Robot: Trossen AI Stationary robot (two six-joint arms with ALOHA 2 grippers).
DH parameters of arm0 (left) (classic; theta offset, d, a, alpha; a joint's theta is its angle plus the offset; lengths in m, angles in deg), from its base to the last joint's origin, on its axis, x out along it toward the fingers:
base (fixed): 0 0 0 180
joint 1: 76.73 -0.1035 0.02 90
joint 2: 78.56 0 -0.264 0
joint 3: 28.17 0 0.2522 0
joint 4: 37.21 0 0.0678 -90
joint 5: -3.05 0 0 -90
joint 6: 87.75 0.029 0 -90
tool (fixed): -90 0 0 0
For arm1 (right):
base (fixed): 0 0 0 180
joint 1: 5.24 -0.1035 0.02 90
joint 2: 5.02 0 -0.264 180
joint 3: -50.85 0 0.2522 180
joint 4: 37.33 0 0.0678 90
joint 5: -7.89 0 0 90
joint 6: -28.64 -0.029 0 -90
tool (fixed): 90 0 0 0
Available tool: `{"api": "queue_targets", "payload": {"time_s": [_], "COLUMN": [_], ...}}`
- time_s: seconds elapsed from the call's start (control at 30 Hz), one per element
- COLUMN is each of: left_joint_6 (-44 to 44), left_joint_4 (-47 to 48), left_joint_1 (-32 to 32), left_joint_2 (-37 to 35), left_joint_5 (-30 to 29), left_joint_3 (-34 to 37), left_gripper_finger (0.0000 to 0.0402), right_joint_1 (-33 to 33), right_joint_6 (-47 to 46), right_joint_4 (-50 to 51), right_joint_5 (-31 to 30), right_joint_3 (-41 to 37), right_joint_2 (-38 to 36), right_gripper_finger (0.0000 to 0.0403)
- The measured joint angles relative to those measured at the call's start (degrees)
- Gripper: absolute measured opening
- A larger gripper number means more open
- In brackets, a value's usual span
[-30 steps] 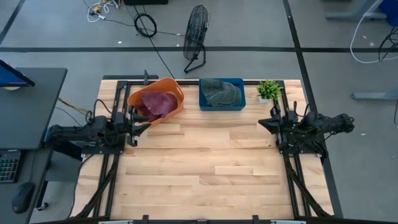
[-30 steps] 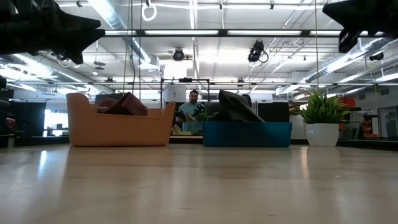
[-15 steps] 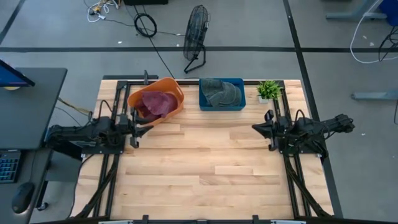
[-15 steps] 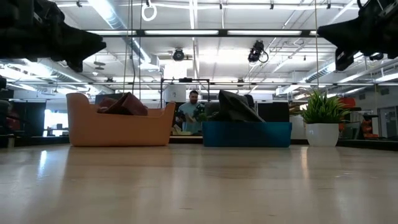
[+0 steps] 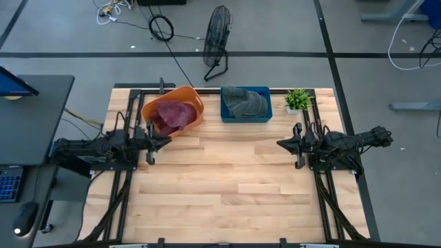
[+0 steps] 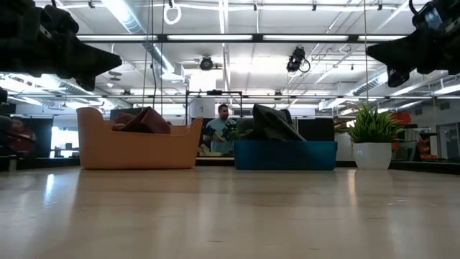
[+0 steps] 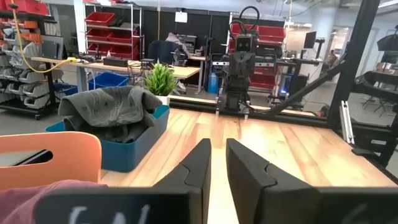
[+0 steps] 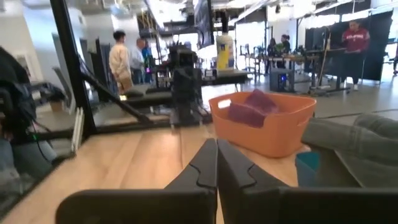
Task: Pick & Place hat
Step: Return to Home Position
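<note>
A maroon hat (image 5: 172, 114) lies bunched in an orange basket (image 5: 195, 97) at the table's far left. A grey-green hat (image 5: 244, 102) lies heaped in a blue bin (image 5: 226, 114) beside it. My left gripper (image 5: 164, 140) hovers above the table just near of the basket, fingers level and pointing toward the table's right; the left wrist view shows a narrow gap between its fingertips (image 7: 218, 146). My right gripper (image 5: 280, 143) hovers over the right half of the table, pointing left, fingers shut together (image 8: 217, 144). Neither holds anything.
A small potted plant (image 5: 298, 100) stands at the far right corner, next to the blue bin. Bare wooden tabletop (image 5: 227, 179) stretches between the two arms and toward the near edge. People (image 8: 121, 59) stand in the room beyond the table.
My right arm has moved toward the table's left and a little toward its near edge, away from the plant. My left gripper's fingers have drawn together from about a third open to a narrow gap, with the arm staying beside the basket. The hats have not moved.
</note>
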Motion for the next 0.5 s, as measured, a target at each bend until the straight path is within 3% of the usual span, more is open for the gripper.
{"api": "queue_targets", "payload": {"time_s": [0.5], "left_joint_6": [-3.2], "left_joint_4": [1.0], "left_joint_1": [0.0], "left_joint_2": [0.0], "left_joint_5": [0.0], "left_joint_3": [0.0], "left_gripper_finger": [0.0024], "right_joint_1": [0.0], "right_joint_6": [0.8], "right_joint_4": [1.3], "right_joint_5": [0.0], "right_joint_3": [0.0], "right_joint_2": [0.0], "right_gripper_finger": [0.0006]}}
